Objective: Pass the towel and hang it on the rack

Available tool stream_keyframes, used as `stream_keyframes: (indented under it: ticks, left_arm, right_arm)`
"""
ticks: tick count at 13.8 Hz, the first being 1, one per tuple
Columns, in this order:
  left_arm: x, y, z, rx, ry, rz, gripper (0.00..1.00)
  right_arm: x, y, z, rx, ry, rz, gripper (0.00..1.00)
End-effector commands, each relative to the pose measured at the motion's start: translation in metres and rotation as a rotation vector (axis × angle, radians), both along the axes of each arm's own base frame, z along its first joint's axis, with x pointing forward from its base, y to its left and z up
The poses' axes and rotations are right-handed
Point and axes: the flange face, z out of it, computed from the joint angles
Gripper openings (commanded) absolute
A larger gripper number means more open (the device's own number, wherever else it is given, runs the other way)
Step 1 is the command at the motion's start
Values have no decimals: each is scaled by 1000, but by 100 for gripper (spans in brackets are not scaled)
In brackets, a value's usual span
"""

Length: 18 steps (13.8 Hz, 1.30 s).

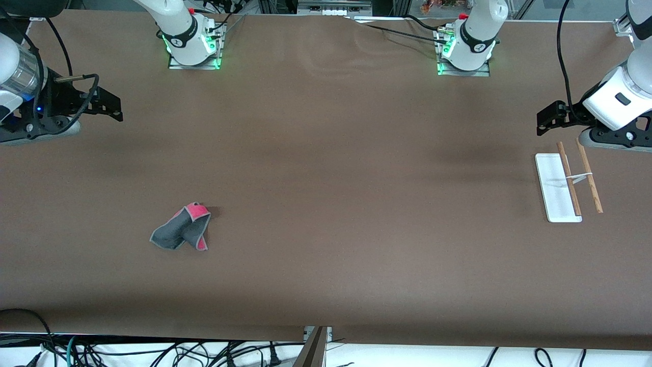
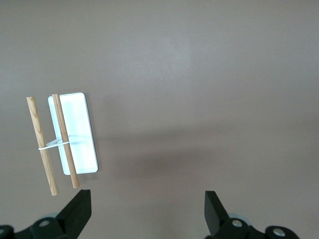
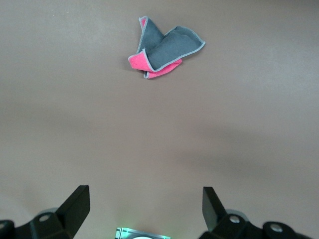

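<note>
Nothing done yet. Towel (image 1: 182, 229) lay crumpled on table (image 1: 326, 178), approx 8 o'clock from centre; rack (image 1: 566, 183) stood bare at 3 o'clock. Right gripper (image 1: 113, 106) & left gripper (image 1: 546, 118) hovered at table ends, both jaws spread, holding nothing. Pickup, pass, hang all remained.

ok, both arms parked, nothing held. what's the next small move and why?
Probably: bring the right gripper over the towel and lower it, jaws open. The towel lies crumpled on the table toward the right arm's end, untouched, while the rack stands at the left arm's end beside the open left gripper, which waits there. So the right arm looks best placed to pick first.
</note>
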Motion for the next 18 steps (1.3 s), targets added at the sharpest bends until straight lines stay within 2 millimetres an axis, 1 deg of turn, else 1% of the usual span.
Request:
stream_keyframes:
  ticks: [1, 10, 18]
  left_arm:
    - [5, 1, 6, 28, 2, -7, 100]
    - [4, -1, 6, 13, 4, -7, 100]
    - [4, 1, 6, 13, 3, -4, 100]
  right_arm:
    - [-6, 1, 6, -23, -14, -1, 100]
    - [-4, 3, 5, -28, -13, 1, 100]
    - [-4, 3, 4, -27, -16, -2, 100]
